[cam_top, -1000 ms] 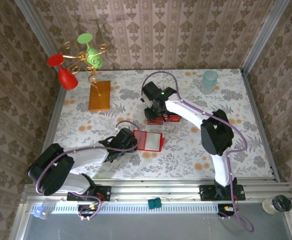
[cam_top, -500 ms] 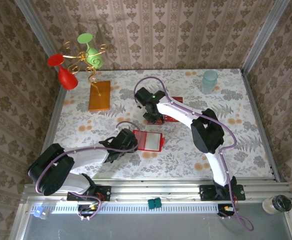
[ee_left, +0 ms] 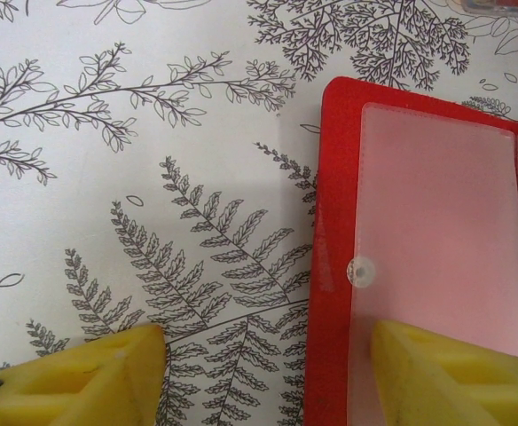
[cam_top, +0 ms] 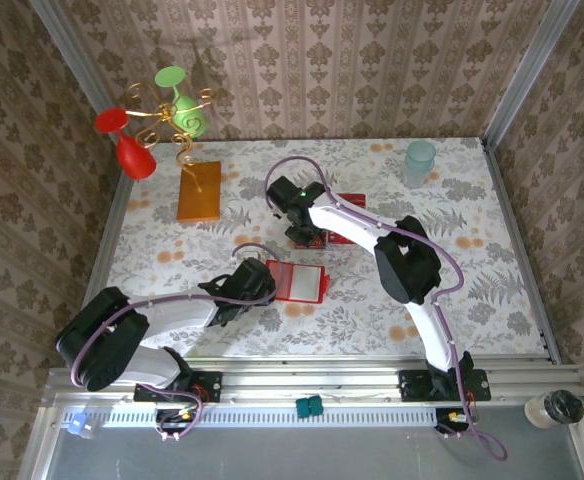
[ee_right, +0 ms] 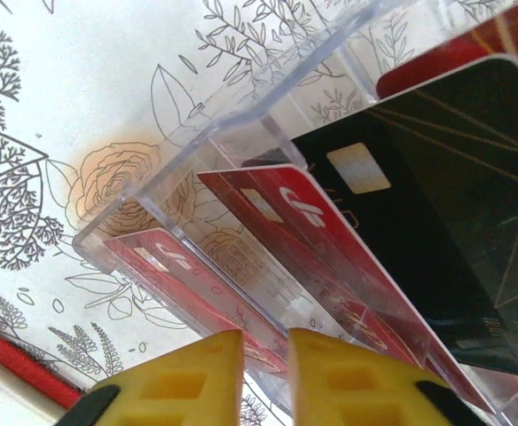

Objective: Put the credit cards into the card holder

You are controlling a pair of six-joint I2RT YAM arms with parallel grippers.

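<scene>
The red card holder (cam_top: pixel 299 283) lies open on the table, its pale clear pocket (ee_left: pixel 436 222) facing up. My left gripper (cam_top: pixel 268 282) stands open astride the holder's left edge (ee_left: pixel 263 348): one finger is over the bare cloth, the other over the pocket. Several credit cards stand slanted in a clear slotted stand (ee_right: pixel 232 124) behind the holder. These are a front red card (ee_right: pixel 166 266), a second red one (ee_right: pixel 312 231) and a black one (ee_right: pixel 436 222). My right gripper (cam_top: pixel 307 232) is low over the front red card's end (ee_right: pixel 265 351). Its jaws are narrowed round it, with a slim gap still showing.
An orange-brown slab (cam_top: pixel 199 191) lies at the back left. Near it, red and green glasses hang on a gold rack (cam_top: pixel 162 115). A pale cup (cam_top: pixel 419 160) stands at the back right. Walls close in the table's left, back and right sides.
My right gripper has shifted slightly left over the card stand and its jaws have narrowed. The left arm and the card holder have not moved.
</scene>
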